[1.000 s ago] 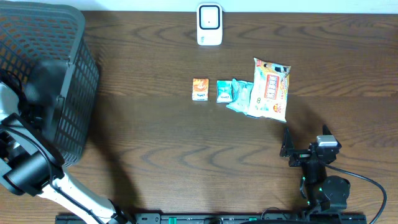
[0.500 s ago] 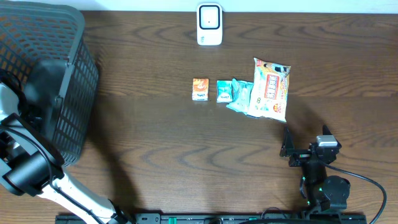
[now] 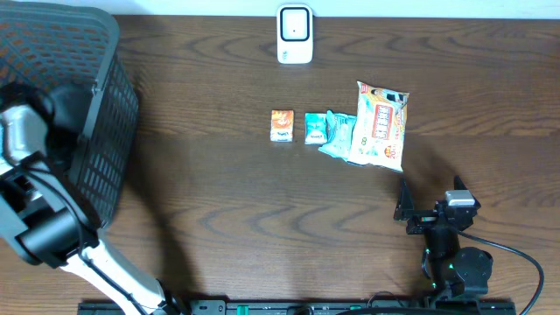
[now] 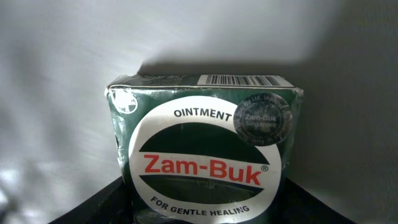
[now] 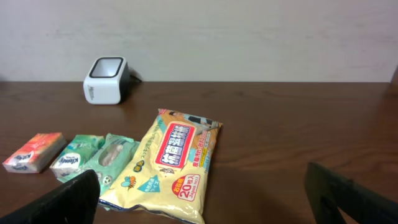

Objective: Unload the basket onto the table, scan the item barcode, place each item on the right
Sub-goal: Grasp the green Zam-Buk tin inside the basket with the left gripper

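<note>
A dark green Zam-Buk ointment box [image 4: 205, 143] fills the left wrist view. My left gripper [image 4: 205, 208] is shut on its lower part, with a dark finger on each side. The box's barcode [image 4: 239, 80] faces up along its top edge. From overhead, my left arm [image 3: 26, 131] reaches over the black basket [image 3: 105, 149], and the gripper and box are hidden under it. The white scanner [image 3: 295, 35] [image 5: 106, 79] stands at the table's back edge. Near the front right, my right gripper [image 3: 429, 199] [image 5: 208, 205] is open and holds nothing.
A row of items lies mid-table: an orange pack [image 3: 282, 125], a teal tissue pack [image 3: 315, 128], a green wipes pack [image 3: 337, 133] and a large yellow wipes pack [image 3: 381, 127] [image 5: 180, 162]. The basket takes up the far left.
In the overhead view, my left arm's wrist has shifted toward the back over the basket. The right arm and the table items have not moved.
</note>
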